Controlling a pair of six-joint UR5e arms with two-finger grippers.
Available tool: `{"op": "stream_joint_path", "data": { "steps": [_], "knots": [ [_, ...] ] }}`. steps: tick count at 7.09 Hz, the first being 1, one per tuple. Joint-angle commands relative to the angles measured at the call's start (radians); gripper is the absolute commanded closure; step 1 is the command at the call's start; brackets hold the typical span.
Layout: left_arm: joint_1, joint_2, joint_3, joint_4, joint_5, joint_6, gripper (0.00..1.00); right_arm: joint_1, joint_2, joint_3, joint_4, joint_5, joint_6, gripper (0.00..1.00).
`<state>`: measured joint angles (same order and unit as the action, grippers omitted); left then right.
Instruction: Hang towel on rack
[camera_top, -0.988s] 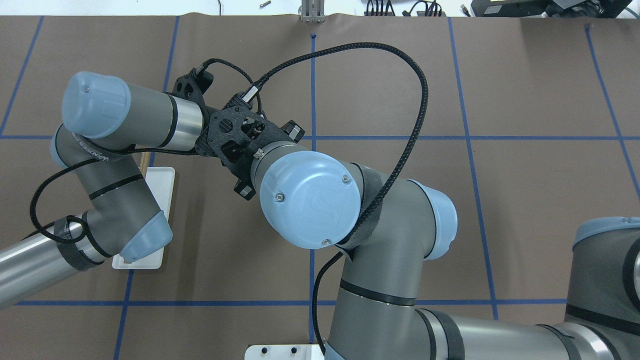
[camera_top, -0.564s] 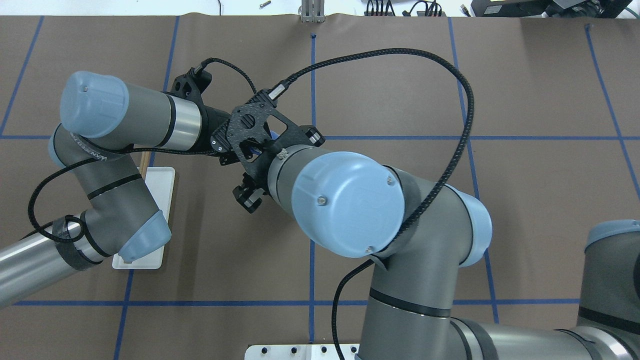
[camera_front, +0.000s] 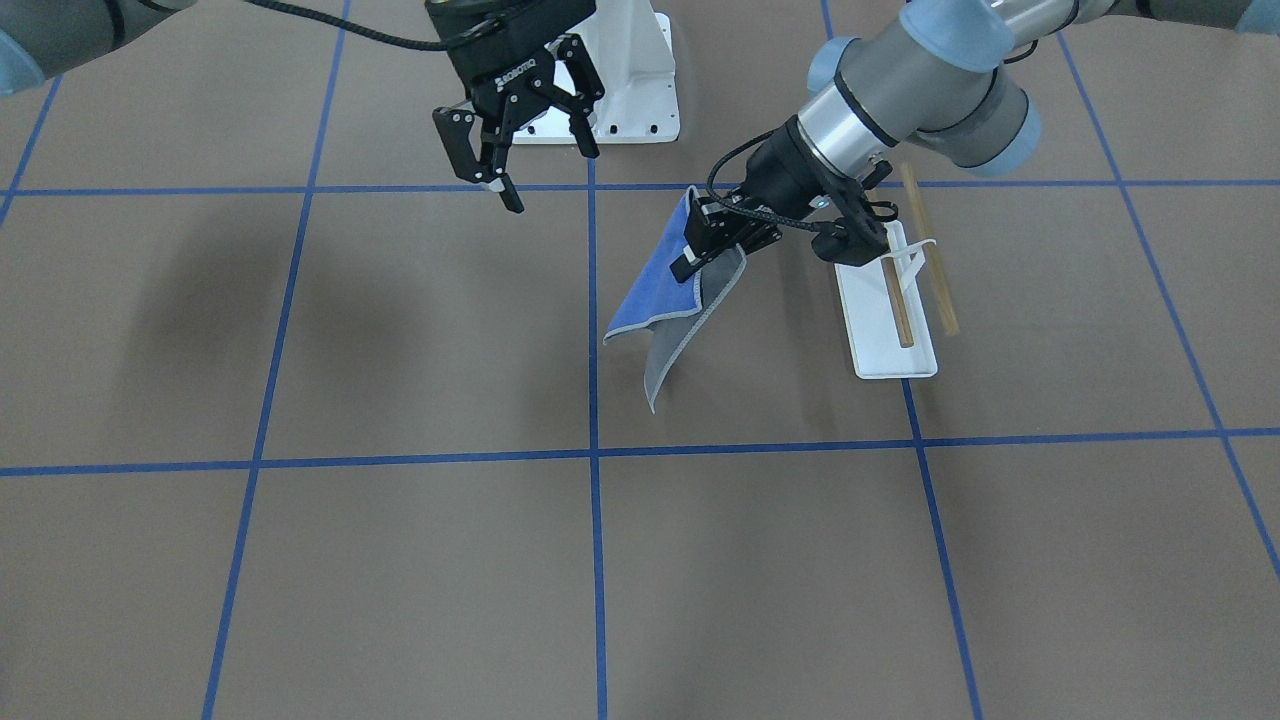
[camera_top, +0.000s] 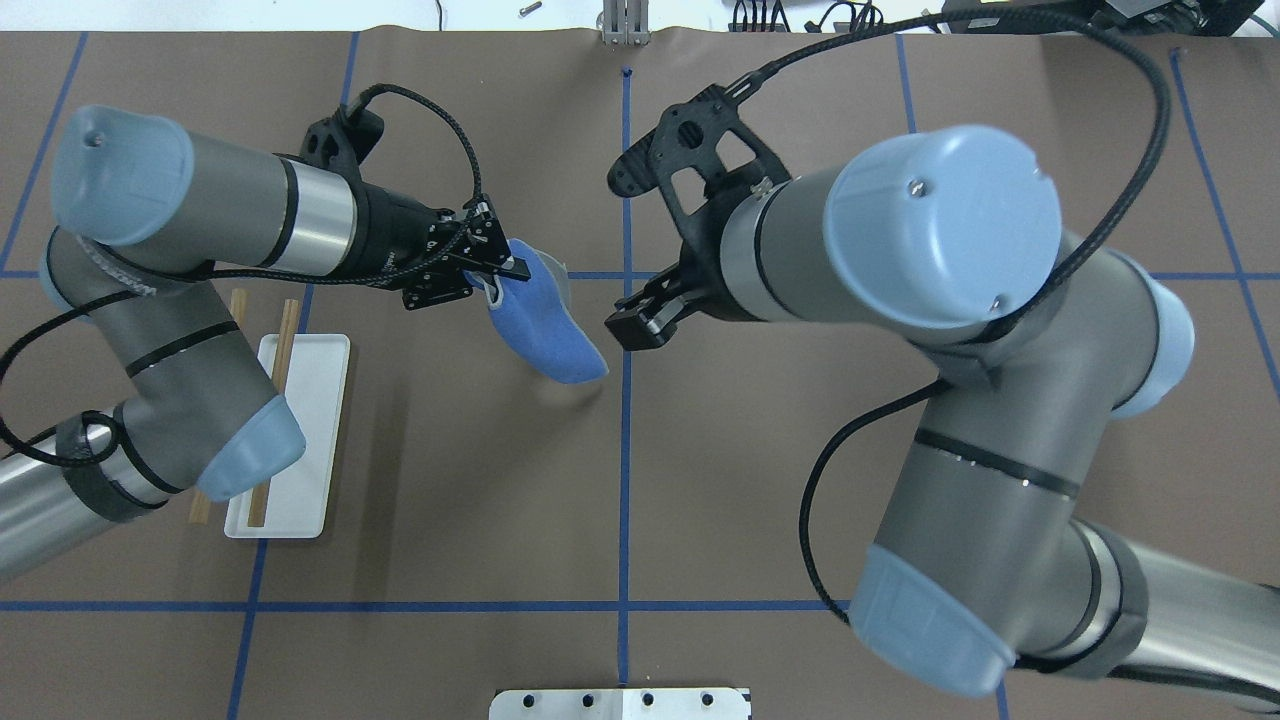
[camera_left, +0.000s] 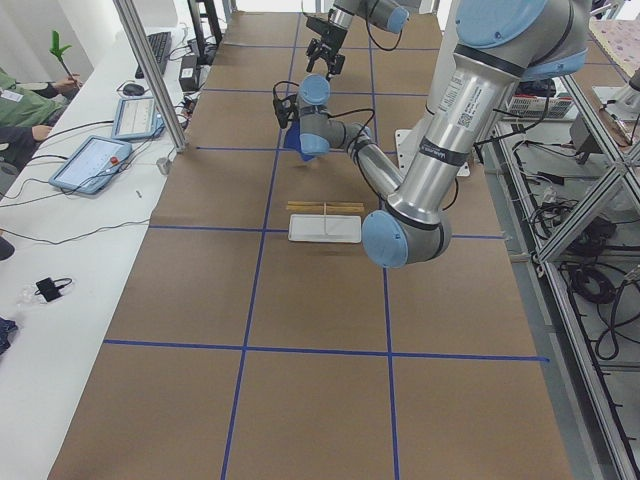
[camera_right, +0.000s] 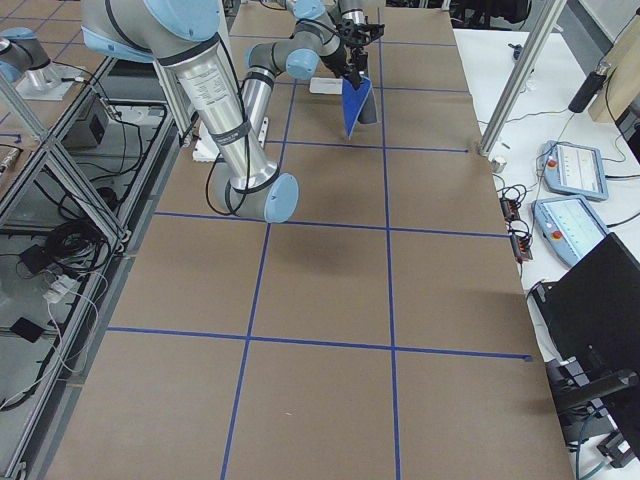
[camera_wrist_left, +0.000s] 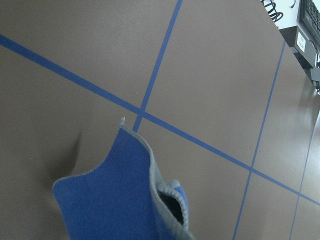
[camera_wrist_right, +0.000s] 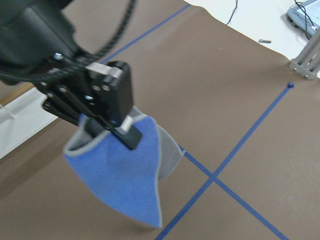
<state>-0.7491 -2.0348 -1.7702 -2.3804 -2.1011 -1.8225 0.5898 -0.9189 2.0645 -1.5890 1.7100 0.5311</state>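
Observation:
The towel (camera_front: 650, 300) hangs folded, blue side out and grey inside, from my left gripper (camera_front: 705, 250), which is shut on its top edge above the table. It also shows in the overhead view (camera_top: 545, 325), the left wrist view (camera_wrist_left: 115, 195) and the right wrist view (camera_wrist_right: 120, 185). The rack (camera_front: 885, 320) stands just beyond the left wrist, with a white base and two wooden dowels (camera_front: 930, 260); in the overhead view the rack (camera_top: 300, 420) is partly under the left arm. My right gripper (camera_front: 545, 170) is open and empty, apart from the towel.
The white bolted robot pedestal (camera_front: 630, 90) is at the robot's side of the table, behind the right gripper. Blue tape lines grid the brown table cover. A side desk with tablets (camera_left: 95, 160) runs along the table's far edge.
The right arm has pulled back to the right, away from the left gripper where the two wrists met. The towel now shows hanging from the left gripper alone.

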Motion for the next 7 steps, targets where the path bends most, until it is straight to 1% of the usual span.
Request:
{"op": "stream_joint_path", "data": {
  "steps": [1, 3, 4, 5, 6, 7],
  "knots": [
    [-0.064, 0.088, -0.067, -0.002, -0.063, 0.011, 1.00, 0.190, -0.031, -0.128, 0.000, 0.170, 0.000, 0.00],
    [-0.070, 0.224, -0.138, -0.002, -0.063, 0.106, 1.00, 0.367, -0.032, -0.283, -0.014, 0.361, -0.003, 0.00],
    [-0.090, 0.281, -0.144, -0.003, -0.065, 0.161, 1.00, 0.431, -0.066, -0.325, -0.022, 0.405, -0.023, 0.00],
    [-0.105, 0.348, -0.159, -0.005, -0.086, 0.225, 1.00, 0.470, -0.108, -0.355, -0.022, 0.407, -0.087, 0.00],
    [-0.166, 0.388, -0.158, -0.005, -0.153, 0.274, 1.00, 0.513, -0.160, -0.359, -0.026, 0.405, -0.185, 0.00],
    [-0.206, 0.431, -0.155, -0.005, -0.180, 0.331, 1.00, 0.545, -0.188, -0.371, -0.023, 0.425, -0.210, 0.00]
  ]
}}
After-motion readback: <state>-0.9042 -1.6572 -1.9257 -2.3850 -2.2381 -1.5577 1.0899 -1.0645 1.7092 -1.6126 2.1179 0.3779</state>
